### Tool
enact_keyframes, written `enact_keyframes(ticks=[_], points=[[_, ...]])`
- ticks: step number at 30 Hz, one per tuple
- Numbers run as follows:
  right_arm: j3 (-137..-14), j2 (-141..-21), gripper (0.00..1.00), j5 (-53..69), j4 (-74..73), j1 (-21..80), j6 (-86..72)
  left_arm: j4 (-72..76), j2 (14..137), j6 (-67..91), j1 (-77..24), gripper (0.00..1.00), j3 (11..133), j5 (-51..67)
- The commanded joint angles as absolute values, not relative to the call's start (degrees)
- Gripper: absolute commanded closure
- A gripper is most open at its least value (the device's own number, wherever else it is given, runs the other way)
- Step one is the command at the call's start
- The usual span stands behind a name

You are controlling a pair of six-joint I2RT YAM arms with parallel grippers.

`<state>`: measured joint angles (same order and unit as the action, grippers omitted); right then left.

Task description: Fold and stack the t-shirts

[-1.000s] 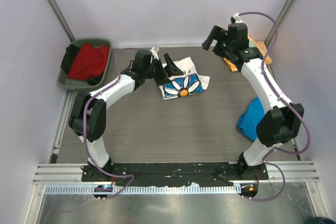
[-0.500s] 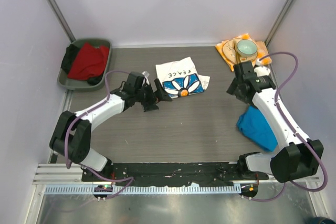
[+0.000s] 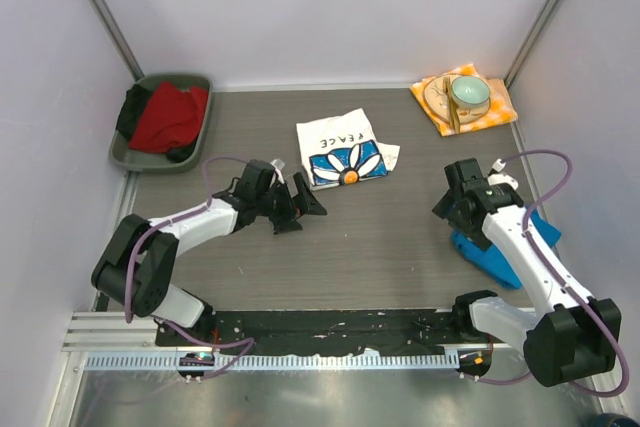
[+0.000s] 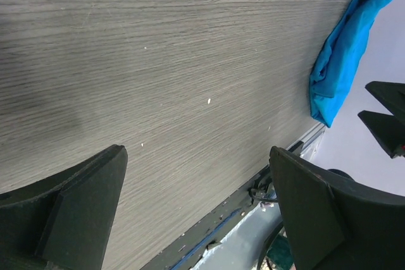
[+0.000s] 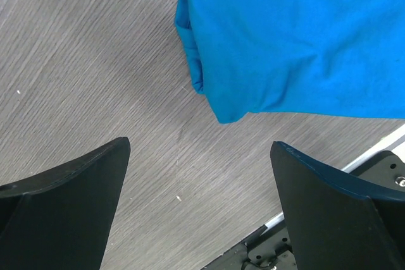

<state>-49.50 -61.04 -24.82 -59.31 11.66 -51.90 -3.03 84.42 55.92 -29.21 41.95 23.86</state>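
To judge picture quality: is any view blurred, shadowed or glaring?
Top external: even light, no glare, daisy t-shirt sharp. Left wrist: wood grain sharp, a soft shadow on the table at the picture's left. Right wrist: blue t-shirt sharp, faint shadow beside it.

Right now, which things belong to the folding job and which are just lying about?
Job: daisy shirt; blue shirt.
Lying about: tray with red cloth; napkin with plate and cup.
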Motion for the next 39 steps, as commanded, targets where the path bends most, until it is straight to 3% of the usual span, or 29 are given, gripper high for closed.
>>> enact_keyframes(ticks=[1,16,23,29,39], points=[[-46.68,-62.75,0.0,-23.73,-53.01,11.69,-52.83,2.9,85.95,56.86,-29.79,0.0,41.4,25.66],[-42.98,-65.48,0.0,-22.24,-41.75,6.42,-44.04,7.21,89.29,56.78,-30.15,0.0,40.69,25.93],[-40.88,-66.35,0.0,-19.96,-37.55,-1.12,-39.29,9.04,92.02,56.87,-30.59,0.0,41.57,25.4],[-36.14,-71.8,0.0,-6.7,-29.2,-11.15,-36.65,11.34,92.37,56.95,-30.67,0.0,40.96,25.75],[-32.7,-79.54,0.0,4.31,-19.87,-12.22,-39.54,11.16,95.18,57.3,-30.67,0.0,41.75,25.58]])
